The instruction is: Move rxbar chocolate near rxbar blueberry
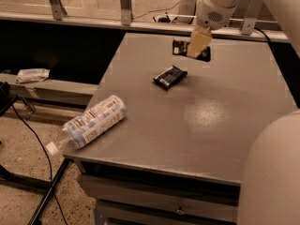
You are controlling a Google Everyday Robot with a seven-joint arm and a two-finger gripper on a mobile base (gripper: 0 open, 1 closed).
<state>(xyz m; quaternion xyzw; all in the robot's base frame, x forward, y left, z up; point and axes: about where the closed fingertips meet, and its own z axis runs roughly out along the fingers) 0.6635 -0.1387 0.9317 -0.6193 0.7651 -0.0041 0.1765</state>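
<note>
The rxbar chocolate (179, 47), a flat black bar, is at the far middle of the grey table (220, 125), partly hidden behind my gripper (196, 49). The gripper reaches down from the white arm at the top and is opening over the bar, well above the table near the far edge. The rxbar blueberry (169, 77), a dark blue bar with a white patch, lies flat on the table a short way in front and slightly left of the gripper, apart from the black bar.
A large clear bottle (91, 122) with a white-blue label lies on its side at the table's left front corner, its cap over the edge. A railing (140, 25) runs behind the far edge. The robot's white body (272, 172) fills the lower right.
</note>
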